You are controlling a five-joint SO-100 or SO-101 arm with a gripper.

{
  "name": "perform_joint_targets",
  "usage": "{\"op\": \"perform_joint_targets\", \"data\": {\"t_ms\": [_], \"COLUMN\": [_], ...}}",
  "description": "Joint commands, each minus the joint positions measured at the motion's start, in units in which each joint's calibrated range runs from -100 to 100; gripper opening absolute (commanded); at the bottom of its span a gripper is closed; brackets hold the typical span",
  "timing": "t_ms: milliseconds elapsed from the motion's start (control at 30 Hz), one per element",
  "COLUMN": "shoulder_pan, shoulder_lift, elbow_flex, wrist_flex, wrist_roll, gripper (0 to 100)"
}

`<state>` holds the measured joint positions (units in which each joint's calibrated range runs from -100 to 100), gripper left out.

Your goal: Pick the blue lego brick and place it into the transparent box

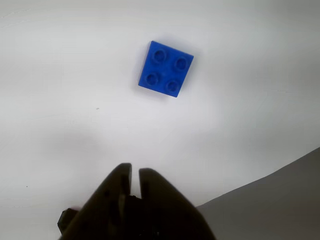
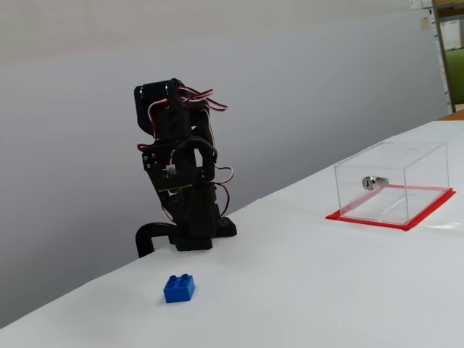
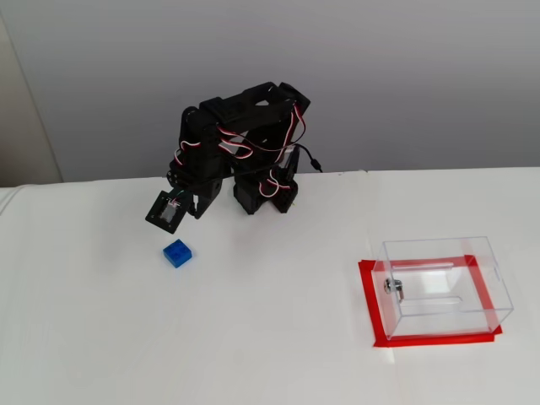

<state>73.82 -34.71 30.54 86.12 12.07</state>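
The blue lego brick (image 1: 165, 68) lies studs up on the white table, well ahead of my gripper (image 1: 135, 170) in the wrist view. The two black fingers stand almost together with only a thin slit between them and nothing held. The fixed views show the black arm (image 2: 177, 167) (image 3: 240, 143) folded over its base, with the brick (image 2: 178, 288) (image 3: 177, 253) on the table just in front of it, apart from it. The transparent box (image 2: 391, 185) (image 3: 443, 287) stands far to the right on a red-edged base, with a silver lock (image 3: 394, 287) on one wall.
The white table's far edge (image 2: 290, 190) runs behind the arm against a grey wall. A grey strip beyond the table edge (image 1: 280, 200) shows at the lower right of the wrist view. Red and white wires (image 3: 253, 152) loop around the arm.
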Motion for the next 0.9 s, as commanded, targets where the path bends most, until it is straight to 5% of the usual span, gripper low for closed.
{"op": "perform_joint_targets", "data": {"t_ms": [0,400,633,867], "shoulder_pan": [0.74,3.99,3.48,3.25], "shoulder_lift": [0.56,4.12,9.22,14.14], "elbow_flex": [-3.68,-4.5,-10.38,-12.18], "wrist_flex": [-3.44,-7.88,-7.96,-12.75], "wrist_roll": [0.2,0.56,0.56,0.09], "gripper": [2,3,28,33]}}
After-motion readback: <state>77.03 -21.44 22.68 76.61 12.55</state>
